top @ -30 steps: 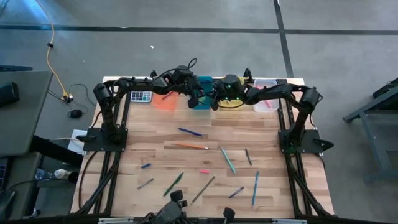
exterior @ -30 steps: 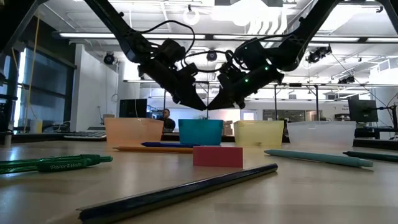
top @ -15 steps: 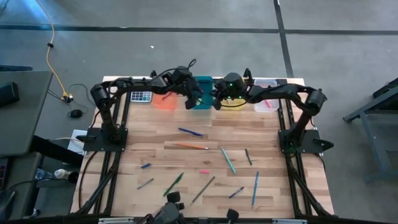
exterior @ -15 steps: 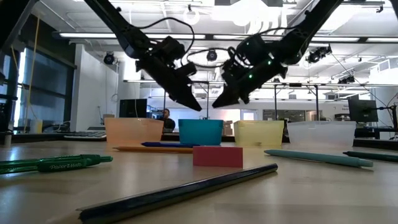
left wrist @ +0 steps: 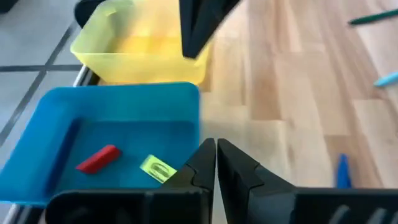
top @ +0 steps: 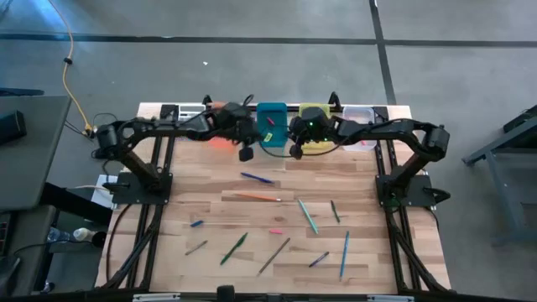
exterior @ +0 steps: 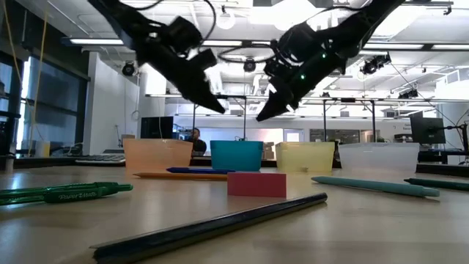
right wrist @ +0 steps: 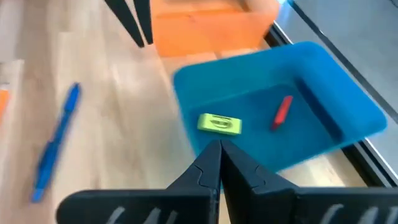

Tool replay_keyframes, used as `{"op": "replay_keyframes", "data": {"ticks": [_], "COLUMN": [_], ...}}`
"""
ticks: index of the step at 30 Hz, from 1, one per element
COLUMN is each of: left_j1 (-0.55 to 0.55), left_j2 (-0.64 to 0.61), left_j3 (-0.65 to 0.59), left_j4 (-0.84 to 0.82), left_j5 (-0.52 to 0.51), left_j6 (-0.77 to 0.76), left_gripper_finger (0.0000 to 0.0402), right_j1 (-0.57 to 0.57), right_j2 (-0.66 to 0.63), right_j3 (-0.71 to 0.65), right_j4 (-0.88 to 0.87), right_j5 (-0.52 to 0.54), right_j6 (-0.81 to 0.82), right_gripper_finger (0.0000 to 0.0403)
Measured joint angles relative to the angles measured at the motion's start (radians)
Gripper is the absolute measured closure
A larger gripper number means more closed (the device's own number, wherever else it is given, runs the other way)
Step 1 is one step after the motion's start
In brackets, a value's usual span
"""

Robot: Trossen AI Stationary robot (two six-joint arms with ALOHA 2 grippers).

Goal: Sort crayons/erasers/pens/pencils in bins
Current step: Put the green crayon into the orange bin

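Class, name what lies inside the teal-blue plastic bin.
Inside the teal-blue translucent plastic bin lie a yellow-green stubby eraser and a short red stick. The left hand covers one corner.

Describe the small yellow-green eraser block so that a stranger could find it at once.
Look at the row of plastic tubs along the table's far edge and find the teal-blue bin. The yellow-green eraser lies inside it, stubby and rectangular, unlike the slim red stick beside it.

Two arms, black throughout, showing as slim jointed tubes on square black base plates. Left arm (top: 151, 138) is carrying a looping black cable at upper centre of the high view. Right arm (top: 394, 134) is showing green lights glowing near its wrist. Fingers (left wrist: 239, 171) are appearing as tapered matte black wedges with notched inner edges.
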Motion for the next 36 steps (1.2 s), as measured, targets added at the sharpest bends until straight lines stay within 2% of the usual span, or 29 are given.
{"op": "replay_keyframes", "data": {"ticks": [4,12,16,20,26,30,36], "left_j1": [-0.057,-0.194,-0.277,-0.375,-0.548,-0.641,-0.752], "left_j2": [-0.085,-0.185,-0.197,-0.197,-0.197,-0.197,-0.196], "left_j3": [-0.116,-0.241,-0.253,-0.254,-0.254,-0.253,-0.253], "left_j4": [0.06,0.06,0.005,-0.041,-0.059,-0.047,-0.065], "left_j5": [-0.012,-0.016,-0.02,-0.121,-0.298,-0.36,-0.38], "left_j6": [-0.026,-0.063,-0.062,-0.099,-0.179,-0.26,-0.371], "left_gripper_finger": [0.04,0.0401,0.0401,0.0401,0.0401,0.0401,0.0401], "right_j1": [0.053,0.131,0.179,0.264,0.455,0.583,0.767], "right_j2": [-0.011,-0.015,-0.044,-0.124,-0.281,-0.344,-0.352], "right_j3": [-0.011,-0.305,-0.42,-0.483,-0.492,-0.468,-0.363], "right_j4": [0.051,0.599,0.732,0.658,0.392,0.185,-0.172], "right_j5": [0.014,0.013,0.039,0.174,0.37,0.472,0.614], "right_j6": [0.003,0.142,0.212,0.254,0.318,0.457,0.686], "right_gripper_finger": [0.0403,0.0403,0.0403,0.0403,0.0403,0.0403,0.0403]}}
